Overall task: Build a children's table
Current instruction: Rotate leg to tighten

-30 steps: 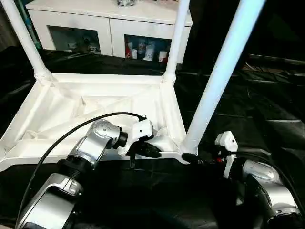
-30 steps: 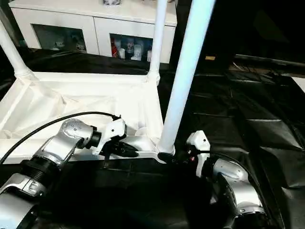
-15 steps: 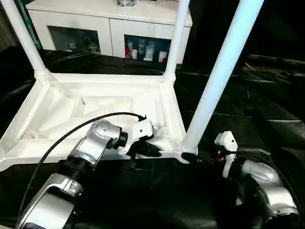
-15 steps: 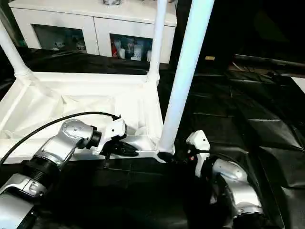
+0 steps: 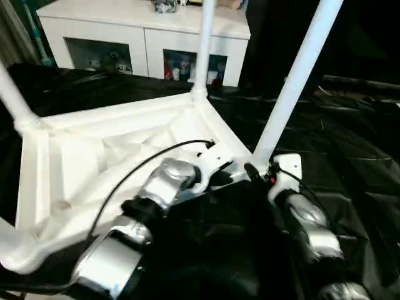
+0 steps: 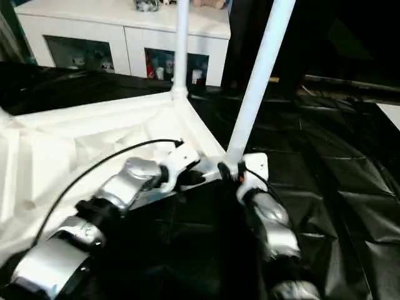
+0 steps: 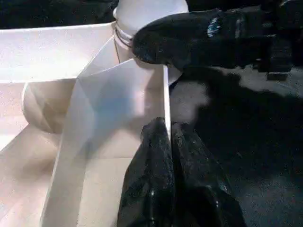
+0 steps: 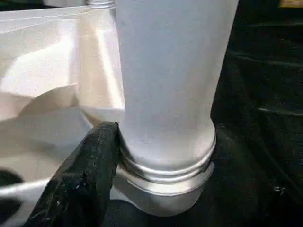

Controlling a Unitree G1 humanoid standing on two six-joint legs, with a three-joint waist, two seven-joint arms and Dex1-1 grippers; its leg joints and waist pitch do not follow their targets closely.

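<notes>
The children's table (image 5: 81,169) lies upside down on the black cloth, white ribbed underside up, with its legs standing in the corner sockets. My left gripper (image 5: 226,178) is shut on the thin rim wall (image 7: 165,94) beside the near right corner. My right gripper (image 5: 253,170) is closed around the base of that corner's leg (image 5: 294,75). One black finger (image 8: 94,161) presses on the leg's collar (image 8: 165,165), and the other finger is hidden behind the leg.
A white cabinet (image 5: 144,25) with glass doors stands behind the table. Wrinkled black cloth (image 5: 350,144) covers the work surface to the right. Another leg (image 5: 203,44) rises at the far corner, and one (image 5: 12,94) at the left.
The table has swung on the cloth, its right end moving away from me. Both grippers kept their hold at the near right corner and reach farther forward. The view has shifted too.
</notes>
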